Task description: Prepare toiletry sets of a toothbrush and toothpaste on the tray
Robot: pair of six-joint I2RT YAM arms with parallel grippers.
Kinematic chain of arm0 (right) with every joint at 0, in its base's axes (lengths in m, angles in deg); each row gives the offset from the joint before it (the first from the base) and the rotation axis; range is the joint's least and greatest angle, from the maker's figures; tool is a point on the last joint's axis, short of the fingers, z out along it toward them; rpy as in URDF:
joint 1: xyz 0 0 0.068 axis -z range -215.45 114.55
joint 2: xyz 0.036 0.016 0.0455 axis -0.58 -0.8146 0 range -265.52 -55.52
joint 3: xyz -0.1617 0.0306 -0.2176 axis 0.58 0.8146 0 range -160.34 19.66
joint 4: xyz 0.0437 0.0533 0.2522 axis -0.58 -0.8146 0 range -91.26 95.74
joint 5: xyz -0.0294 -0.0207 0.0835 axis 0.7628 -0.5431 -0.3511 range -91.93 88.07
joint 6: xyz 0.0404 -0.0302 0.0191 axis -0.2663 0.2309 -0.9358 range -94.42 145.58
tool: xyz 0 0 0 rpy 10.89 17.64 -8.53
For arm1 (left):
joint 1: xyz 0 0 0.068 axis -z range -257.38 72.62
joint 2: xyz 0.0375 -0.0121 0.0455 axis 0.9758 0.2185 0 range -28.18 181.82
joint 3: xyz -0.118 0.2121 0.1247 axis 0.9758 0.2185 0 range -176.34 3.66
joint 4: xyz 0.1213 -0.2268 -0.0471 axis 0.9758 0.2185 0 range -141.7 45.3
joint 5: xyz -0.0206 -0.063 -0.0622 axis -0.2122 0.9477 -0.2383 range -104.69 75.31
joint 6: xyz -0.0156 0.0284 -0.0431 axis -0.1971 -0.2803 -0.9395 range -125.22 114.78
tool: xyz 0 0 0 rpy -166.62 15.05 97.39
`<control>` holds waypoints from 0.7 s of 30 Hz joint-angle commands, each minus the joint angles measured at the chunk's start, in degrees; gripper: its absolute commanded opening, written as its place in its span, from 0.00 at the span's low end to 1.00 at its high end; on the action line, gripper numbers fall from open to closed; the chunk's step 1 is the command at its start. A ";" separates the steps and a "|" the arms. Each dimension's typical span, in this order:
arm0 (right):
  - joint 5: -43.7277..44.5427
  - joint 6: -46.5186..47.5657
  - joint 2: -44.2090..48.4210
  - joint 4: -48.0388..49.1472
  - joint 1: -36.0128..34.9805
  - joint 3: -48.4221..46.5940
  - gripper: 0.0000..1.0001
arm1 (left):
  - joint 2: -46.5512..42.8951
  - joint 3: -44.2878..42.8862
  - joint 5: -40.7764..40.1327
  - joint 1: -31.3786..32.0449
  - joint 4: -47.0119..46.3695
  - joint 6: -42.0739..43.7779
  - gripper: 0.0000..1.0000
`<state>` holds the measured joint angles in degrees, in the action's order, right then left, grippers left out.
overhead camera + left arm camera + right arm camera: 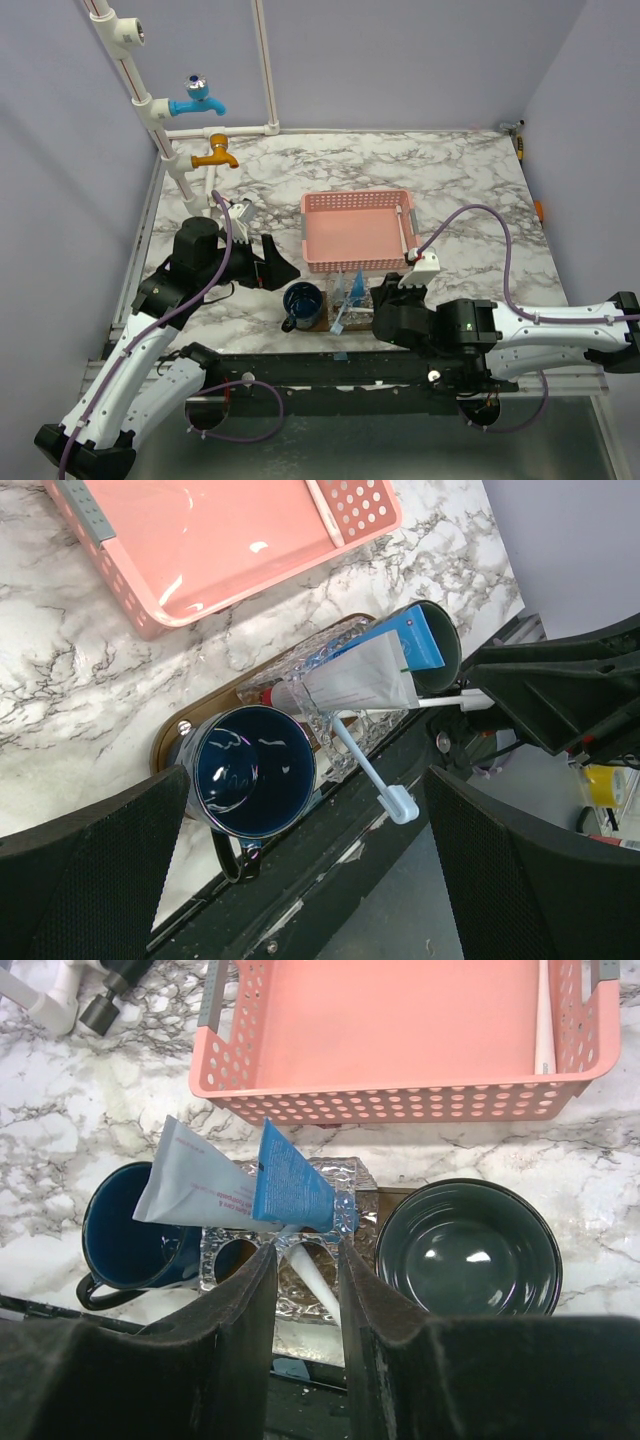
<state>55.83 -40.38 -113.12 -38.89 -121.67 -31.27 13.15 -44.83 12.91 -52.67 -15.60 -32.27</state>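
– Where is the toothpaste?

– The toothpaste [215,1190] lies slanted across the rim of a clear glass cup [345,1175]. The cup is on the tray [218,702], at the near edge of the marble surface [470,180]. A toothbrush [365,770] leans out of the same cup, head toward the near side. A blue mug [255,770] sits left of the cup and a dark cup [468,1250] sits right of it. The pink basket [355,265] is just beyond them.

– And the hands?

– The right hand [307,1250] hovers just right of the glass cup. Its fingers are parted a little, clenching nothing I can see, and the brush handle shows in the gap. The left hand [308,810] hangs off to the left, spread wide and empty.

– How would the tube handle?

– Light and soft, I'd guess. A hard squeeze could dent it, and its skin looks slick. I'd pinch it across the flat middle, away from the cap. I'd lift gently so it doesn't tip the cup.
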 commanded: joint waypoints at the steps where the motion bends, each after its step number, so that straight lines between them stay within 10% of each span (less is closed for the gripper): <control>1: 2.23 -0.32 0.74 -1.17 -0.36 -0.22 0.34 | -0.06 0.50 1.16 -0.36 -0.85 -0.20 0.99; 21: 4.32 1.25 1.25 -3.35 -0.36 -2.72 0.39 | -0.10 0.18 1.98 -0.36 -0.31 -0.03 0.99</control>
<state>56.62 -39.61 -112.86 -40.35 -121.67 -31.73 13.36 -44.53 13.21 -52.67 -15.64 -32.40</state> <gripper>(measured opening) 0.371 0.987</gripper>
